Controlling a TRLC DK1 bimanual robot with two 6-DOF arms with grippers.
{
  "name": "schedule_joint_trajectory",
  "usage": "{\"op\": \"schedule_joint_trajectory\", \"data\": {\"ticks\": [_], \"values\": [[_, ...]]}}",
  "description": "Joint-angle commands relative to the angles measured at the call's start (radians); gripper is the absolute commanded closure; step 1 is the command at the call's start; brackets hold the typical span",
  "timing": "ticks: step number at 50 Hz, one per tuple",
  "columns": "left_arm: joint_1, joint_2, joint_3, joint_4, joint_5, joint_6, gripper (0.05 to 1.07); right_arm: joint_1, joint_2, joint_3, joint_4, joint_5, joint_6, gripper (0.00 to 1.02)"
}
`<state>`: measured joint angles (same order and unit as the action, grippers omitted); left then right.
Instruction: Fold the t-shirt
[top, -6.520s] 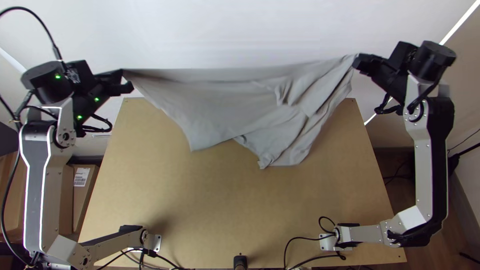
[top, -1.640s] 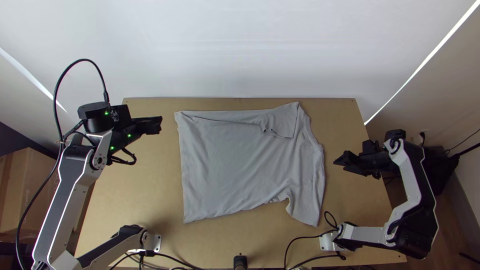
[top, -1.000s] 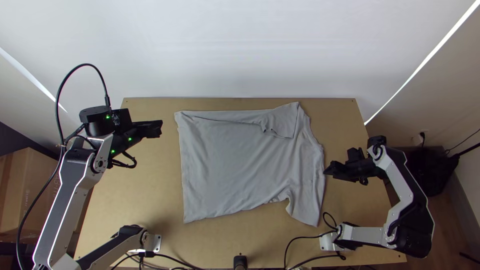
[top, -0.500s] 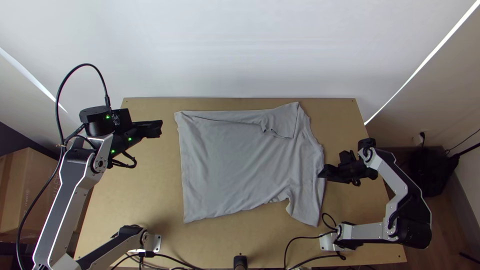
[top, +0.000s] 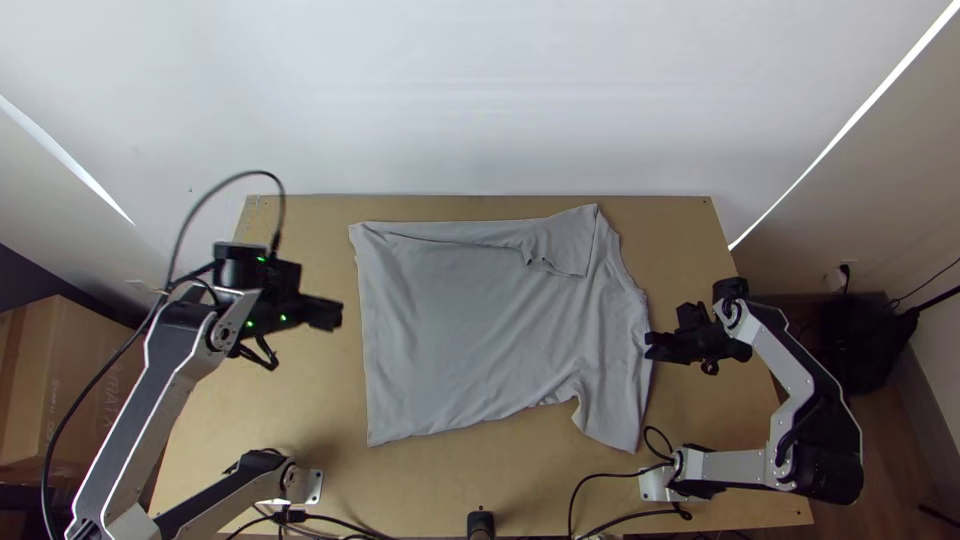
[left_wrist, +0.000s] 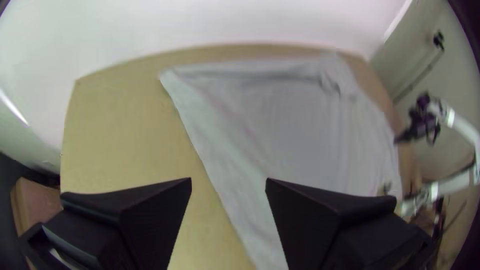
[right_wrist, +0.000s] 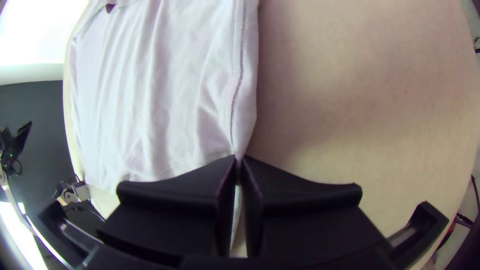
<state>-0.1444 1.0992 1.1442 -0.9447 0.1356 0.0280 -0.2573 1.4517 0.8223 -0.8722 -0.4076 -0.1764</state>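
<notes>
T-shirt (top: 460, 330), neck end (top: 627, 275) rightward, long axis left-to-right

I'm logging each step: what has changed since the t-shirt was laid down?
The right gripper moved left and shut on the right edge of the t-shirt. The left gripper moved right and toward the near edge of the table. The t-shirt stayed where it lay.

The top view is bright and fairly even, the far wall (top: 480, 90) glowing palely, with slanting strips of light (top: 850, 130) at both sides and soft shadow on the worktop (top: 430, 485). The left wrist view is blurred — the T-shirt (top: 460, 330) smears. White glare burns at the right wrist view's left side. Both wrist views bend edges, with dark corners.
</notes>
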Motion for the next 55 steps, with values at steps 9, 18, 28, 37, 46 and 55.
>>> {"op": "schedule_joint_trajectory", "data": {"ticks": [9,18,28,37,46,55], "values": [[-0.136,-0.012,-0.136,-0.289,0.001,0.279,0.35,-0.011,-0.06,-0.028,-0.014,0.004,0.008,1.0],[-0.235,-0.053,-0.253,-0.325,-0.001,0.294,0.35,-0.011,-0.076,-0.02,-0.017,0.003,0.012,1.0],[-0.416,-0.059,-0.367,-0.266,-0.057,0.196,0.35,-0.011,-0.08,-0.015,-0.019,0.003,0.029,1.0],[-0.508,-0.012,-0.405,-0.216,-0.057,0.119,0.35,-0.011,-0.102,-0.02,-0.025,0.003,0.038,1.0],[-0.557,0.08,-0.403,-0.198,-0.056,0.084,0.35,-0.011,-0.119,-0.026,-0.028,0.003,0.052,1.0],[-0.627,0.174,-0.396,-0.178,-0.056,0.064,0.35,-0.025,-0.129,-0.034,-0.033,0.003,0.054,1.0]]}}
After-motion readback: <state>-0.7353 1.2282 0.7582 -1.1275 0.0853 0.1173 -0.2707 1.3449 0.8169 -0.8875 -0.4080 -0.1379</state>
